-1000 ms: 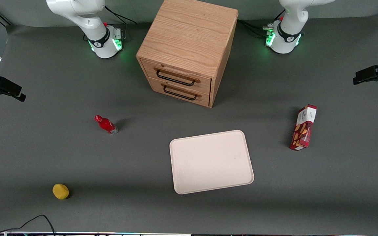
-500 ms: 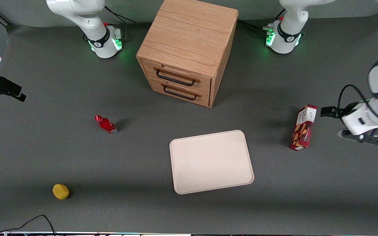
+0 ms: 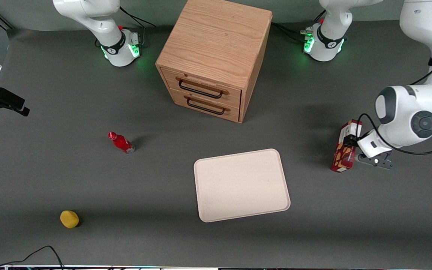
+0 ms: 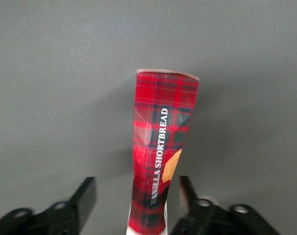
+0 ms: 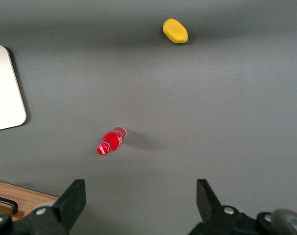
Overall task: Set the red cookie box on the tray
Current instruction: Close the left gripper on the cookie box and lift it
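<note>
The red cookie box (image 3: pixel 345 150), dark red with cookie pictures and a white end panel, rests on the grey table toward the working arm's end, apart from the tray. The cream-white tray (image 3: pixel 238 183) lies flat with nothing on it, nearer the front camera than the cabinet; its corner shows in the right wrist view (image 5: pixel 4 88). The left gripper (image 3: pixel 351 142) is down at the box, at the end farther from the front camera. In the left wrist view the gripper (image 4: pixel 137 188) is open, with the tartan box (image 4: pixel 163 132) between its two fingers (image 4: pixel 87 191).
A wooden two-drawer cabinet (image 3: pixel 216 56) stands at the back middle. A small red bottle (image 3: pixel 121 143) lies toward the parked arm's end, also seen in the right wrist view (image 5: pixel 111 141). A yellow object (image 3: pixel 69 219) lies near the front edge.
The left arm has swung in from the table's edge and come down, bringing its gripper to the red cookie box. The box and the tray have not moved.
</note>
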